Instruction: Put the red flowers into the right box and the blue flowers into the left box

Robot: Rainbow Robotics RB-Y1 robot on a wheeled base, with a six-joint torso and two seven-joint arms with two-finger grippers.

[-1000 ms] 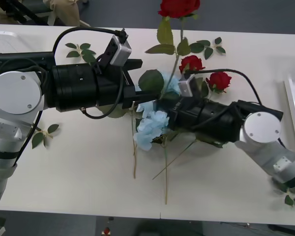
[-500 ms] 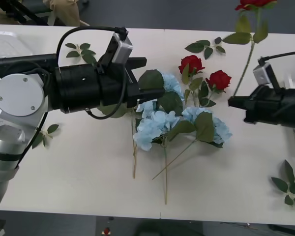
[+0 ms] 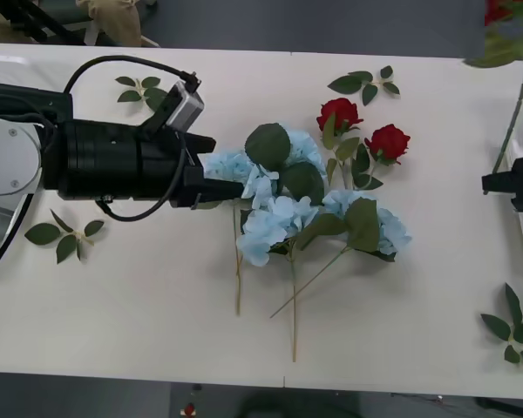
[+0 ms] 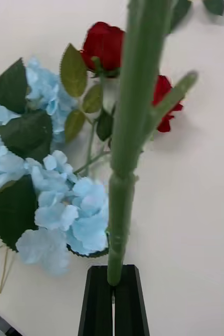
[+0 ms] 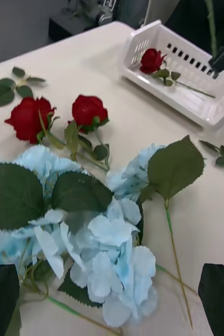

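Your left gripper (image 3: 231, 185), fingers apart, has drawn back to nine o'clock of the pale blue hydrangea clusters (image 3: 275, 222), empty. At one o'clock, two deep red roses (image 3: 363, 128) still lie. At three o'clock your right gripper (image 4: 113, 294), clamped on a red rose's green stem (image 4: 127, 152), has swung over the white slotted bin (image 5: 181, 65); release comes next.

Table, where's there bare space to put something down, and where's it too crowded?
Free: the near strip of the table below the left gripper, and the patch between the blue flowers and the right gripper. Crowded: the middle, where blue flowers, two red flowers and stems overlap.
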